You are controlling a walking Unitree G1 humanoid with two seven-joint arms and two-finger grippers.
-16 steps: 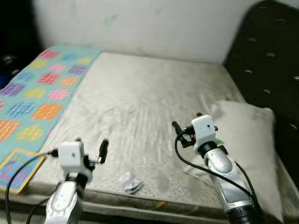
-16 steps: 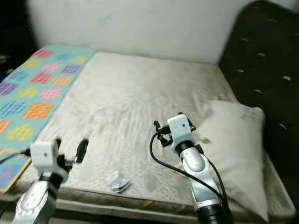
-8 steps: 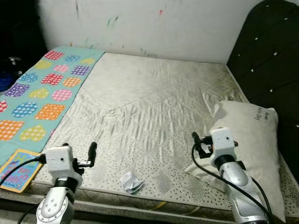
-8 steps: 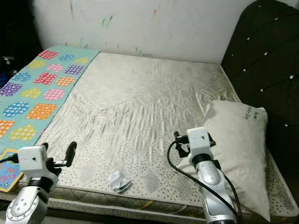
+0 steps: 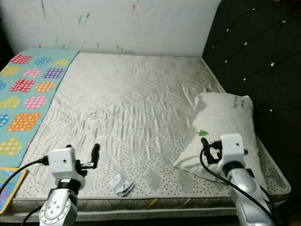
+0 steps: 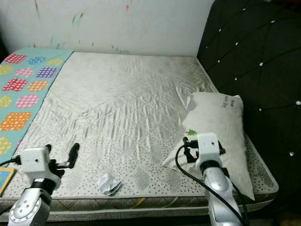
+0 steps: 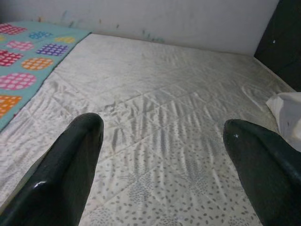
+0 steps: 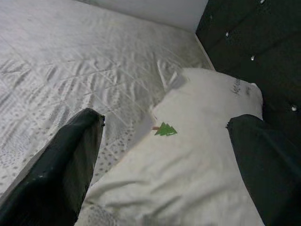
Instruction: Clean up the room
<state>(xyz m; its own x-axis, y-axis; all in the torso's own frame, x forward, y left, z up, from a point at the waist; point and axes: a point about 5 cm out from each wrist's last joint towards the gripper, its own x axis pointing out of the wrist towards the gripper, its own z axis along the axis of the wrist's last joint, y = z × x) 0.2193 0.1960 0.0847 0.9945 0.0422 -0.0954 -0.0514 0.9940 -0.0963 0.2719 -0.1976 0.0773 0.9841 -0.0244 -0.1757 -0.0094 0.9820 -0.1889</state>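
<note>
A wide bed (image 5: 136,103) with a pale quilted mattress is lying before the robot, running back to a white wall (image 5: 117,23) flecked with small colour marks. A dark tufted headboard (image 5: 254,61) is standing along the robot's right side of the bed. A white pillow (image 5: 223,129) is resting on the mattress against that headboard side, and a small green tree is printed on the pillow's near face. A teal blanket with bright patchwork squares (image 5: 26,94) is covering the left strip of the bed. Near the front edge of the mattress, a crumpled bit of white paper (image 5: 121,184) is lying on the dotted border, between the two arms and closer to the left one. A colourful book (image 5: 10,186) is lying at the bed's near left corner, on top of the blanket's near end. The left gripper (image 7: 162,155) is hovering well above the front of the mattress, its fingers (image 7: 70,160) spread wide apart and grasping nothing. The right gripper (image 8: 164,141) is hovering well above the near end of the pillow, its fingers (image 8: 70,160) likewise released and wide apart, with the green tree showing between them.
</note>
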